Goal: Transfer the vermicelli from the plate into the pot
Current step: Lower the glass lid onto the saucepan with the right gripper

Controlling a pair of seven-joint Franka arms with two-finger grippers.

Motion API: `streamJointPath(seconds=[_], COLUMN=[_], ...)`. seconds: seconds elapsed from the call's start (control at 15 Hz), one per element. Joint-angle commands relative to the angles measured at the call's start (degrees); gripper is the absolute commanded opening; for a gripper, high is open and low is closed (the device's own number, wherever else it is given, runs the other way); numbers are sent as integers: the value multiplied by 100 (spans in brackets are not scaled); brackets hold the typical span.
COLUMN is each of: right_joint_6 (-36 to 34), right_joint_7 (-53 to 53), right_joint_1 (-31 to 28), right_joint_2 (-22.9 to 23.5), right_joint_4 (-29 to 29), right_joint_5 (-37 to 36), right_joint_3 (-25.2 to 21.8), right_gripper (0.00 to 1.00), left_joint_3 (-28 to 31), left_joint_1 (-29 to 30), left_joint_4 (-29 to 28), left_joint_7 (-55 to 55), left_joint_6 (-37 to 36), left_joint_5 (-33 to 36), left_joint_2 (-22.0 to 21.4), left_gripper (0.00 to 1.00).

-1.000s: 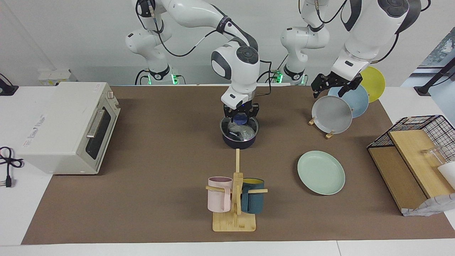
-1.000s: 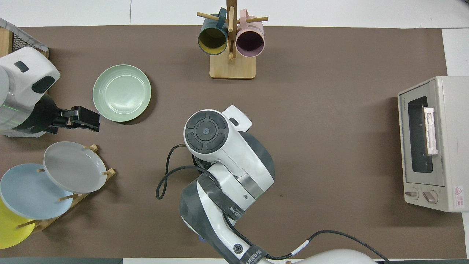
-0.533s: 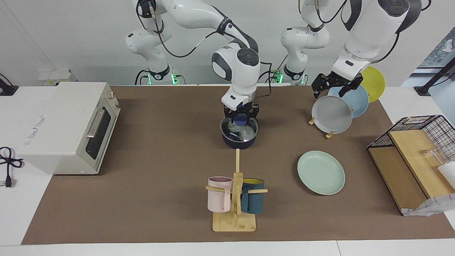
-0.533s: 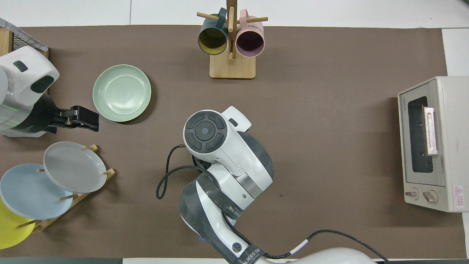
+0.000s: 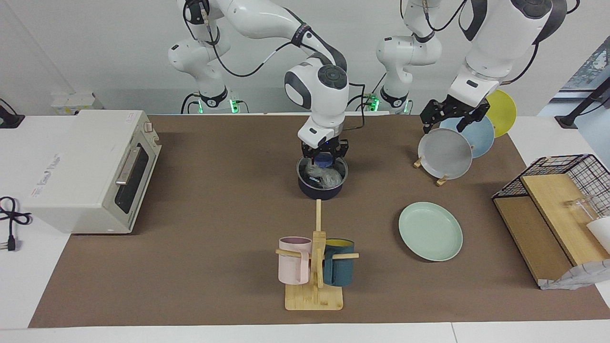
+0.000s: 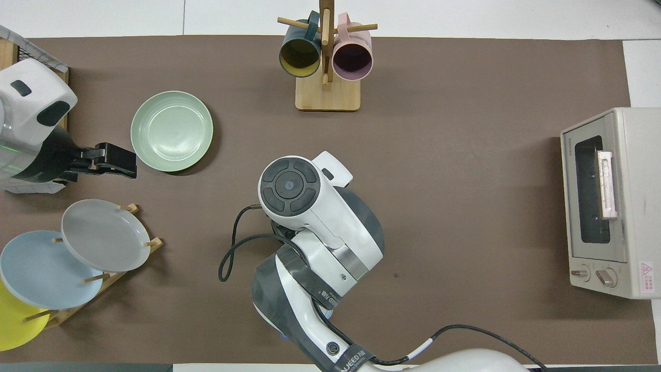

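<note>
Everything here turns on one vertical line. The right gripper [image 5: 324, 155] hangs straight over the pot [image 5: 321, 190], at the mouth of it, and the vermicelli [image 5: 326, 177] lies directly beneath those fingertips, inside the black bowl. From where I stand the whitish tangle fills much of the pot's inside, and I cannot separate it into 2 nests. The right jaws are only partly closed. Their tips are at the top of the strands, but I cannot tell whether any threads are caught between them or whether the noodles lie free. From overhead the right arm covers the pot entirely, so that view settles nothing. The tangle is a loose round heap with no long axis to line up with, so to my eye the coming move is purely up and down. If strands are caught, the jaws need to part over the pot before the arm lifts clear, or they may trail over the rim. The plate [image 5: 430, 231] sits bare toward the left arm's end of the table, farther from the robots than the pot and well apart from it. That suggests the transfer is all but done. The left gripper [image 5: 445, 119] waits with its jaws spread wide and empty above the plate rack [image 5: 443, 180], and it is the arm closer to the plate.
</note>
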Motion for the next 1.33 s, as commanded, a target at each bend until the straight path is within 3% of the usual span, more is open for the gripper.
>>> streamJointPath(seconds=[0.0, 1.07, 1.27], right_joint_6=[139, -73, -55], right_joint_7=[144, 135, 135], right_joint_1=[-12, -92, -83], right_joint_2=[-41, -32, -41], right_joint_4=[-179, -153, -179], right_joint_5=[99, 450, 424], right_joint_3=[19, 19, 19], right_gripper=[35, 35, 40], left_joint_3=[-3, 5, 23], left_joint_1=[16, 95, 86], left_joint_4=[93, 75, 40], left_joint_7=[14, 40, -4], left_joint_6=[31, 40, 5], left_joint_5=[119, 110, 110], left_joint_2=[-9, -53, -62], left_gripper=[100, 100, 100])
